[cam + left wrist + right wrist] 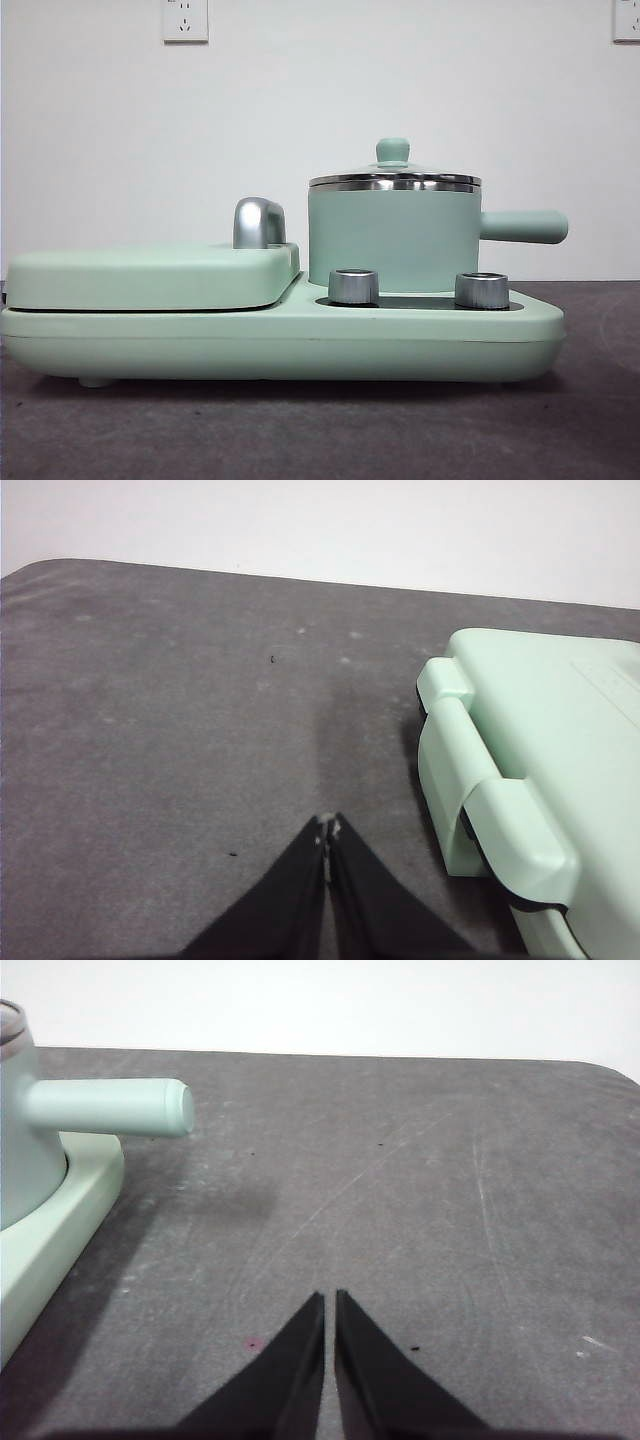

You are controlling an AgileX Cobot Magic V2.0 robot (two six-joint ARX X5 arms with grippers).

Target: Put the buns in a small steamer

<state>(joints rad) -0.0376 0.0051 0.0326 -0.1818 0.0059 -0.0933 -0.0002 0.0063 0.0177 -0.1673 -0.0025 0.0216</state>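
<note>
No text, label, brand, number or sign can be read in any of the 3 views.

one steamer (394,237), two knobs (353,286)

A bare test bench: grey table (300,430), blank white wall (300,100) with sockets (185,20)
</note>
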